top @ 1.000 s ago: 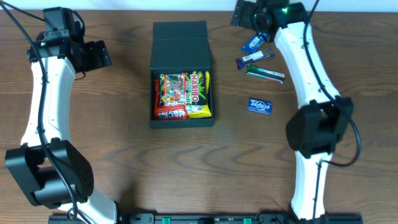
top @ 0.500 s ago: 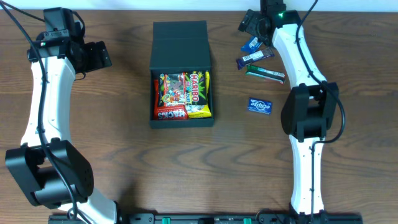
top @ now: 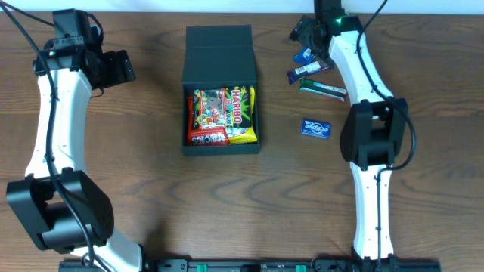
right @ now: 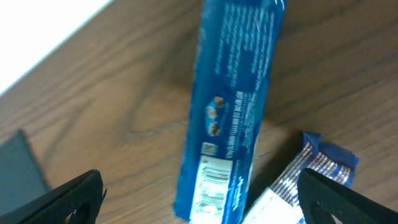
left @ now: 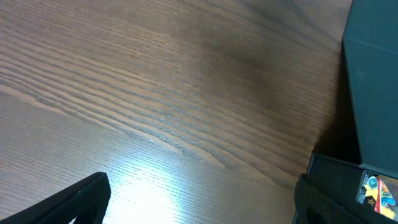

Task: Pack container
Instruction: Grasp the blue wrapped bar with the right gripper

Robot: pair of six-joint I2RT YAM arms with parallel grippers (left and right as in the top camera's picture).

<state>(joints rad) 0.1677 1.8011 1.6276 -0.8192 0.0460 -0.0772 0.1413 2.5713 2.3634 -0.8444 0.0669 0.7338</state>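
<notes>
The dark grey-green container point(top: 219, 49) lies open at the table's middle, lid flap folded back. Haribo candy packets point(top: 227, 115) fill its tray. My right gripper point(top: 308, 35) hangs open just above a blue snack packet point(top: 306, 54) at the back right. In the right wrist view that blue packet point(right: 233, 112) lies lengthwise between the spread fingers of the right gripper point(right: 205, 199), untouched. My left gripper point(top: 125, 68) stands open over bare wood, left of the container. The left wrist view shows the left gripper point(left: 202, 202) empty, with the container's wall point(left: 373, 93) at the right edge.
A purple-and-silver bar point(top: 310, 70) and a green bar point(top: 324, 90) lie close to the blue packet. The purple bar's end point(right: 311, 171) shows beside my right finger. A blue flat packet point(top: 316, 128) lies further forward, right of the container.
My right arm has swung its elbow inward and brought the gripper down over the blue packet. The left arm and the container have not moved.
</notes>
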